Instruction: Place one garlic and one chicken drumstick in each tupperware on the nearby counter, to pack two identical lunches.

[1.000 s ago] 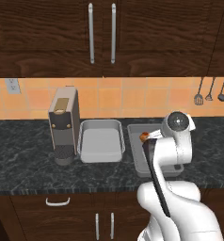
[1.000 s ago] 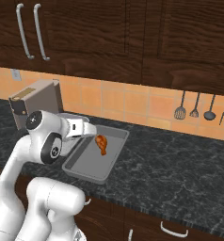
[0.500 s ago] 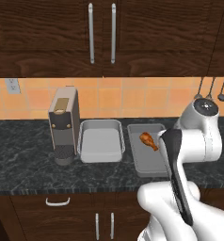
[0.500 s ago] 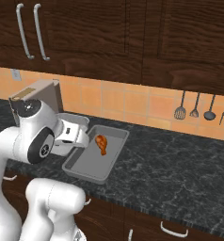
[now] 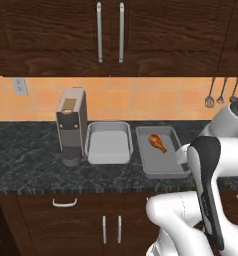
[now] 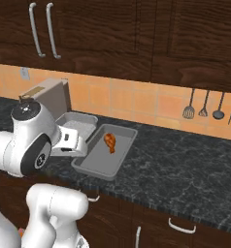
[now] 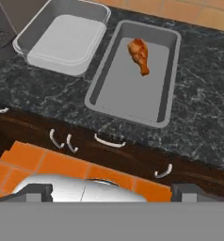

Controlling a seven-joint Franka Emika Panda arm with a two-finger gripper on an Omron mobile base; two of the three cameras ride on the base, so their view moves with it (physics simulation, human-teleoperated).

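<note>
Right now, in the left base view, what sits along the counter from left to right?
Coffee machine → pale tupperware, with nothing in it → darker tupperware holding a chicken drumstick → the robot's white arm at the right edge.

Orange-brown drumstick [image 7: 139,55], dark grey tupperware [image 7: 169,89], pale grey tupperware [image 7: 62,58], black-grey speckled counter [image 7: 203,108]

Pretty standard kitchen setup: orange tiled backsplash [image 5: 141,102] running along the wall, with dark wood upper cabinets [image 5: 111,35] right above it, long silver handles on the doors. A wall outlet [image 5: 20,86] sits at the backsplash's left end, utensils [image 6: 209,109] hang toward its right. Well below the backsplash, orange tile floor [image 7: 62,164].
</note>
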